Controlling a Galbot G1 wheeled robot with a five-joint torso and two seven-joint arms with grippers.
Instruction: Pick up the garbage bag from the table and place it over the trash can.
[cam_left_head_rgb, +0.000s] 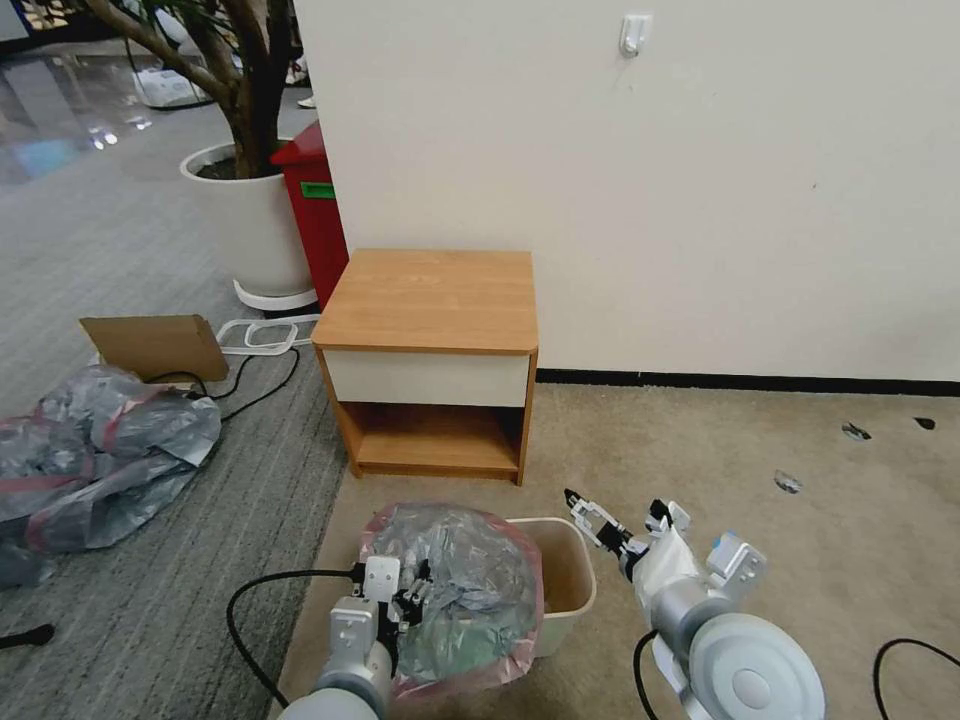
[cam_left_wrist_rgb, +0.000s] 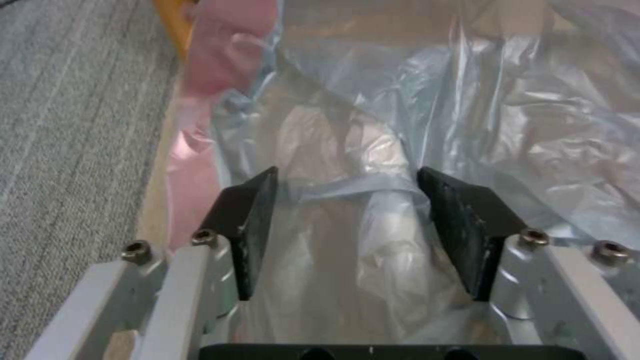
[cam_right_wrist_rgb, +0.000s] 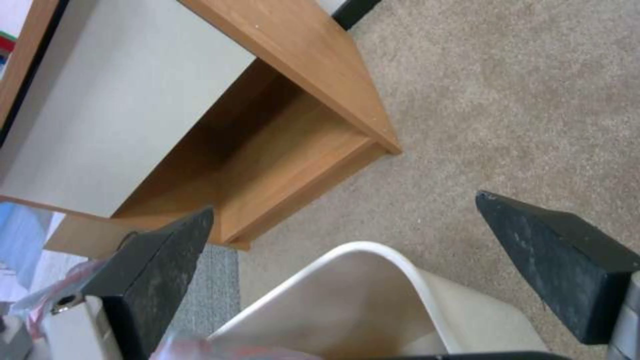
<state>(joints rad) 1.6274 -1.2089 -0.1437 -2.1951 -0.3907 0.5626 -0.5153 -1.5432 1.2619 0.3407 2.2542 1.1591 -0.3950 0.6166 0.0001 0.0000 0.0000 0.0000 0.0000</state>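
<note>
The crumpled translucent grey plastic garbage bag with its pink rim is covering half the cream-white rectangular bin, the left hand gaping over it, the right hand spread wide

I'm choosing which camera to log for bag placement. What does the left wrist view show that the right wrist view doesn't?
Left wrist only: the open left end effector astride the thin translucent grey garbage bag's crumpled film, beside grey carpet.

Right wrist only: the open right end effector, the wooden nightstand table, the cream-white plastic trash can, beige carpet.

Both: the bag's pink-red rim band.
</note>
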